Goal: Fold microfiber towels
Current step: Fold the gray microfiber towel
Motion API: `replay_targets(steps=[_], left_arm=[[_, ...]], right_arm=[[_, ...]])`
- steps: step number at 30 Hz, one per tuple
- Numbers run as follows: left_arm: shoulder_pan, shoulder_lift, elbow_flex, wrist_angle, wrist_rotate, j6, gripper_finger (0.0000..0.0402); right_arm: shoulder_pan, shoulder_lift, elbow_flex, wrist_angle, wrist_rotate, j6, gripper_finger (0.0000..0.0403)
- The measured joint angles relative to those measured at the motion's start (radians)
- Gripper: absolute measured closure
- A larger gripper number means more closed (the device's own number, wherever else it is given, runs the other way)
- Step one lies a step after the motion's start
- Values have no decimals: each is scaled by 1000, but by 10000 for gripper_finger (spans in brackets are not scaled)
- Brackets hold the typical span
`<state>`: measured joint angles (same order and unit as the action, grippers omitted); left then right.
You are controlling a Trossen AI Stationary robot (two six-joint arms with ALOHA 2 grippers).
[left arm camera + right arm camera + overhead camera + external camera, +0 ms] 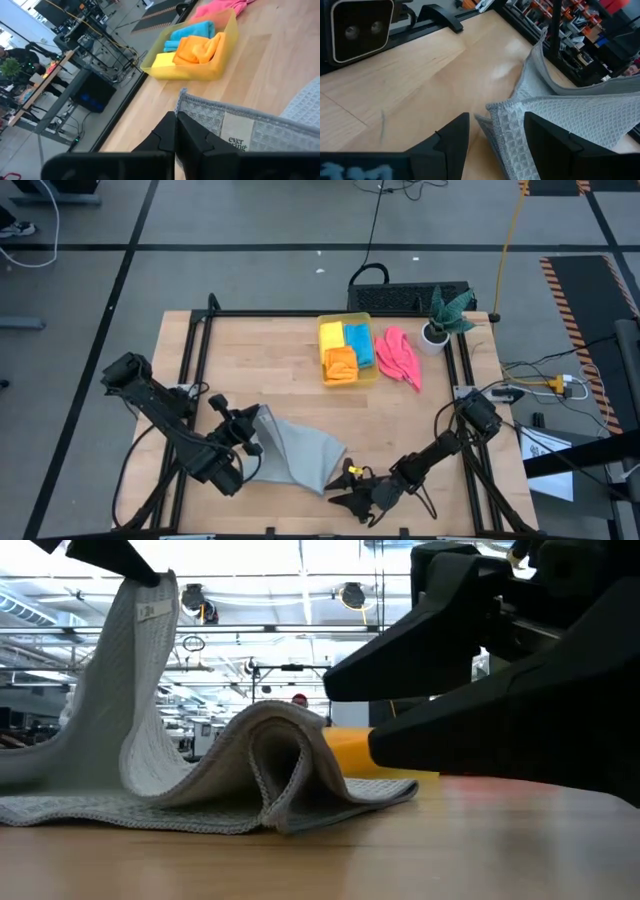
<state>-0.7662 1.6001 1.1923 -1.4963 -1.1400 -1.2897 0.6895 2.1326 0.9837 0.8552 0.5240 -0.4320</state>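
A light grey towel point(300, 455) lies at the table's near middle, with a raised fold point(270, 740) in it. Its left corner is held up by my left gripper point(253, 428), which is shut on it. My right gripper point(338, 488) is low at the towel's near right corner point(500, 112). It is open, with one finger on each side of that corner. Yellow, blue and orange towels lie folded in the yellow bin point(347, 320). The pink towel point(400, 358) lies crumpled on the table right of the bin. My left gripper point(176, 117) pinches the grey towel's hemmed corner point(182, 100) between its two fingers, beside the sewn label point(239, 135). That corner is lifted, and the cloth slopes down slack from it point(150, 630). The rest of the towel lies on the table.
A potted plant point(440, 320) stands at the far right, behind the pink towel. The black frame rails point(200, 360) run along the table's left and right sides. Bare wood point(270, 370) lies between the grey towel and the bin.
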Motion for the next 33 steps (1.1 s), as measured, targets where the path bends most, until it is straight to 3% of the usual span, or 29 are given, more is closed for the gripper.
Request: replay_targets(steps=[7, 12, 16, 24, 33], left_arm=[[0, 0, 0, 13, 20, 2, 390], [-1, 0, 0, 13, 24, 2, 387], [-1, 0, 0, 14, 29, 9, 397], [-11, 0, 0, 17, 52, 11, 393], [-120, 0, 54, 34, 43, 11, 396]], right_arm=[[-9, 11, 74, -109, 5, -3, 220], [-17, 58, 137, -109, 77, -25, 230], [-18, 68, 147, -117, 203, -18, 269], [-10, 11, 144, -249, 215, 81, 392], [55, -194, 143, -482, 209, 220, 397]])
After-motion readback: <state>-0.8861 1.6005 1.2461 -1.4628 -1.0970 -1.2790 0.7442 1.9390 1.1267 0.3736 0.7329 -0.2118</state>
